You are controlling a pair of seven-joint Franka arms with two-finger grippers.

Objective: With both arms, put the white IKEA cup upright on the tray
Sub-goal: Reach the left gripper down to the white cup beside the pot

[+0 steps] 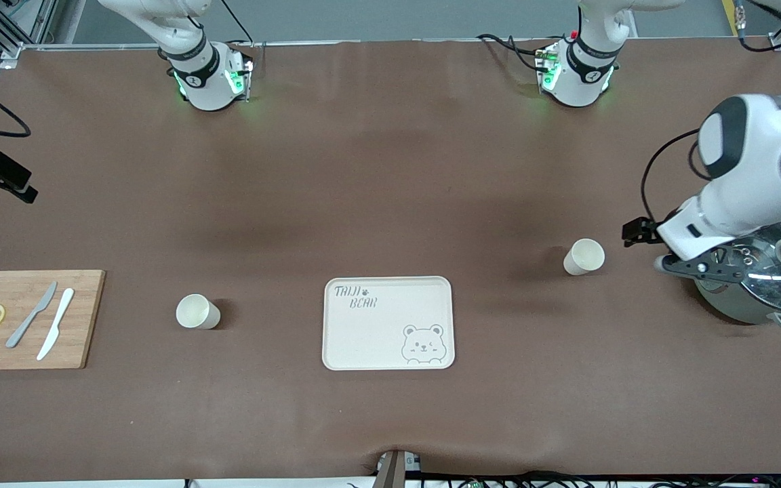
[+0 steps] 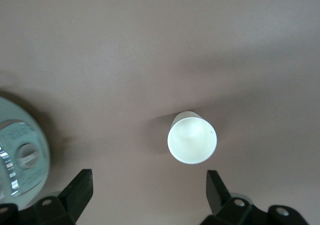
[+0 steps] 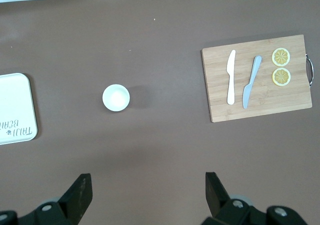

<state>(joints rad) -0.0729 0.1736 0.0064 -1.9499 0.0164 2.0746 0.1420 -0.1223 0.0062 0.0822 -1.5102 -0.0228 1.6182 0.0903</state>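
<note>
Two white cups stand upright on the brown table. One cup [image 1: 584, 257] [image 2: 192, 137] is toward the left arm's end, apart from the tray. The other cup [image 1: 197, 312] [image 3: 116, 97] is toward the right arm's end. Between them lies the cream tray [image 1: 363, 339] [image 3: 15, 105] with the bear drawing, bare. My left gripper [image 1: 695, 270] [image 2: 150, 187] hangs open beside the first cup, over the pot's edge, holding nothing. My right gripper [image 3: 148, 190] is open and empty, high over the table near the second cup; the front view shows it at the left edge.
A steel pot with a glass lid [image 1: 770, 274] [image 2: 20, 155] stands at the left arm's end, under the left wrist. A wooden cutting board [image 1: 78, 318] [image 3: 290, 100] with two knives and two lemon slices lies at the right arm's end.
</note>
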